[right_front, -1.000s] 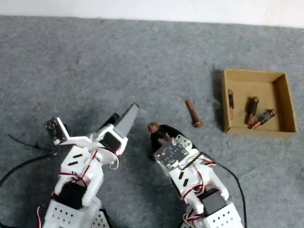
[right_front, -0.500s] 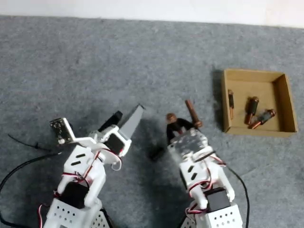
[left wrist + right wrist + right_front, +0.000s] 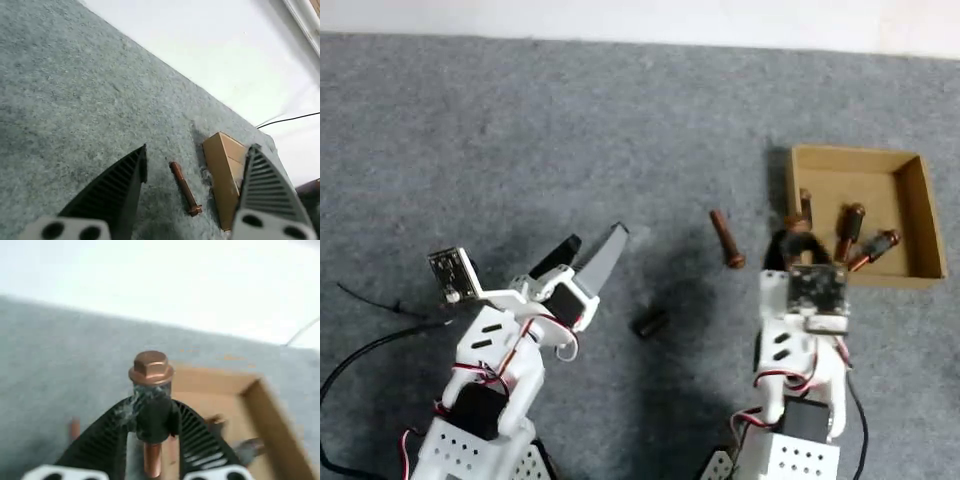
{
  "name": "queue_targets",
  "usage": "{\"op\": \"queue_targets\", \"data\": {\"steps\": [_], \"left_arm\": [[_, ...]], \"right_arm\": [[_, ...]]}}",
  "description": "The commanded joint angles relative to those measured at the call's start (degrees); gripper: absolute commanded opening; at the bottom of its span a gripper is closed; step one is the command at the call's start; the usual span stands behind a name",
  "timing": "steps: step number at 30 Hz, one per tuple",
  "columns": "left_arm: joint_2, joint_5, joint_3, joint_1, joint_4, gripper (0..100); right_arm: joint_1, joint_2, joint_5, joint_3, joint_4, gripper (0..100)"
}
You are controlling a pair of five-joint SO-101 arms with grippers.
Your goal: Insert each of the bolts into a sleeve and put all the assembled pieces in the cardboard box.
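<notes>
My right gripper (image 3: pixel 794 236) is shut on a copper bolt seated in a black sleeve (image 3: pixel 152 412), held upright at the near left corner of the cardboard box (image 3: pixel 912 213). The bolt's hex head (image 3: pixel 151 367) stands above the fingers, with the cardboard box (image 3: pixel 260 400) just behind it. Three assembled pieces (image 3: pixel 848 231) lie inside the box. A loose bolt (image 3: pixel 727 238) lies on the carpet left of the box. A loose black sleeve (image 3: pixel 650 323) lies between the arms. My left gripper (image 3: pixel 595 238) is open above the carpet, and between its fingers I see the loose bolt (image 3: pixel 185 187) and the box (image 3: pixel 225 175).
Grey carpet covers the table, and a white wall runs along its far edge. A black cable (image 3: pixel 365 300) lies at the near left beside the left arm's base. Open carpet stretches across the far left and centre.
The right arm has swung to the right with the bolt and sleeve, from the middle of the carpet to the box's near left corner. The left gripper has shifted slightly right.
</notes>
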State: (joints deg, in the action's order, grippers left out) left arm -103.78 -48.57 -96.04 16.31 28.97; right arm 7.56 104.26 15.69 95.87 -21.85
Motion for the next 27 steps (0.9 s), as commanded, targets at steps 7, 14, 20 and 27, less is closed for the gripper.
{"op": "queue_targets", "data": {"steps": [7, 14, 20, 27], "left_arm": [[-0.84, 0.79, -1.1, 0.75, -0.88, 29], [-0.84, 3.87, -1.1, 0.48, 1.67, 29], [-0.84, 3.96, -1.1, 0.4, 2.55, 29], [-0.84, 3.96, -1.1, -1.19, 2.2, 29]], "right_arm": [[5.76, -25.89, 2.99, -12.7, 8.66, 0.9], [7.78, -65.1, 2.9, -36.7, 9.89, 0.9], [11.91, -86.55, 2.9, -51.56, 9.8, 0.9], [12.26, -93.41, 2.99, -54.37, 9.8, 11.7]]}}
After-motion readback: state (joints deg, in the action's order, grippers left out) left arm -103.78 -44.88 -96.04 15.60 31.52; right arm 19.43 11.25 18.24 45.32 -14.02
